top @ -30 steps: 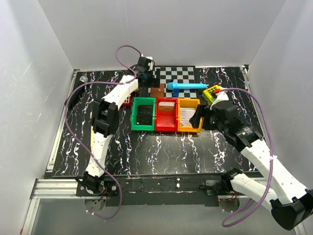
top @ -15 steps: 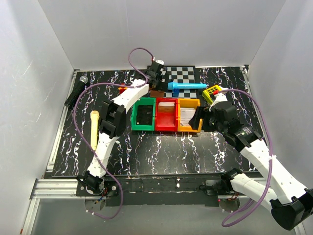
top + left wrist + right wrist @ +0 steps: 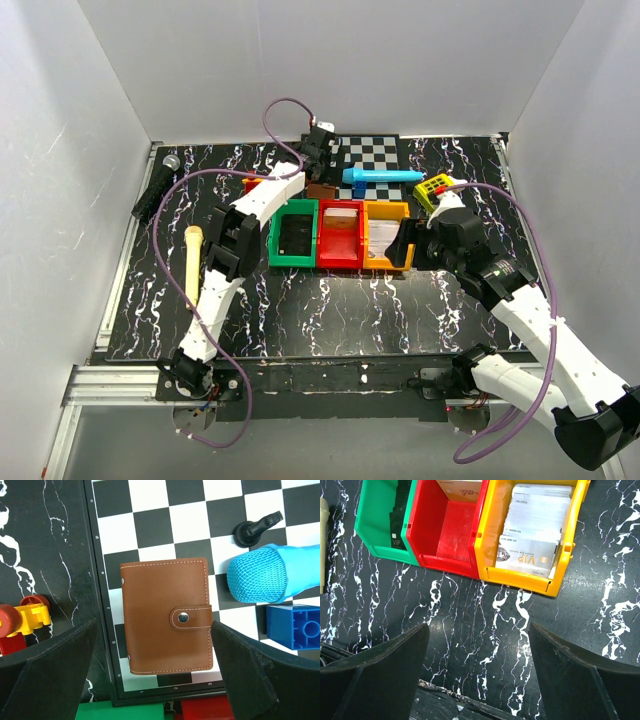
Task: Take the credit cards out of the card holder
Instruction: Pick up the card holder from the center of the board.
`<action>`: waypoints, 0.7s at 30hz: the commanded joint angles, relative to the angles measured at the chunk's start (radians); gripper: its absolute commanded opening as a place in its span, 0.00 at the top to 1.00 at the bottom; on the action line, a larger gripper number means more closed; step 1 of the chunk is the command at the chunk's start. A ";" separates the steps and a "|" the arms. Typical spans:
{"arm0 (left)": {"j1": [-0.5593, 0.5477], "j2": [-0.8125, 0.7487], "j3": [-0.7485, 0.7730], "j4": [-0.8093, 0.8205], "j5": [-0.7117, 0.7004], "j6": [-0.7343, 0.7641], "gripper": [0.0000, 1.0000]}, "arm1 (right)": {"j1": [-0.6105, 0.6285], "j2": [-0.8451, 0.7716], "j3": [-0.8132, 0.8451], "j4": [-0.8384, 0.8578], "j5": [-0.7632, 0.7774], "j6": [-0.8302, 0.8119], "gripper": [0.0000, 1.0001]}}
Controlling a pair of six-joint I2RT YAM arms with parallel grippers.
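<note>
The brown card holder [image 3: 166, 615] lies shut, its strap snapped, on the near edge of the checkered board [image 3: 150, 510]; the top view shows it [image 3: 322, 189] behind the bins. My left gripper [image 3: 155, 680] hangs open above it, one finger on each side, not touching. My right gripper [image 3: 477, 675] is open and empty over bare table in front of the yellow bin [image 3: 496, 540], which holds a stack of silver credit cards [image 3: 532, 527]. The red bin [image 3: 451, 530] holds a tan card, the green bin [image 3: 382, 525] a dark card.
A blue mesh-headed toy [image 3: 272, 572], a blue brick [image 3: 295, 630] and a black chess piece [image 3: 255, 527] lie right of the holder. A red-and-yellow toy [image 3: 22, 622] lies to its left. A wooden handle [image 3: 191, 262] and a yellow block [image 3: 432, 189] lie on the table.
My left arm shifted slightly right above the card holder, then stayed there. The wooden handle and a black bar came into view. The right arm barely moved.
</note>
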State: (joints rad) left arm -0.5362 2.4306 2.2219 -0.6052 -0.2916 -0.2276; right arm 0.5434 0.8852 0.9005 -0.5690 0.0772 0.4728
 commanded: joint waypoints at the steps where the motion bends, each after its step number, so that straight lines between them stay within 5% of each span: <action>1: -0.002 0.015 0.036 0.004 -0.001 0.002 0.02 | 0.000 -0.019 -0.009 0.011 -0.010 0.010 0.11; 21: -0.018 0.031 0.056 0.008 0.017 -0.006 0.02 | 0.000 -0.008 -0.017 0.024 -0.025 0.021 0.11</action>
State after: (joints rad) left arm -0.5415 2.4866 2.2337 -0.6048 -0.2794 -0.2283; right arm 0.5434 0.8833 0.8856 -0.5755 0.0635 0.4904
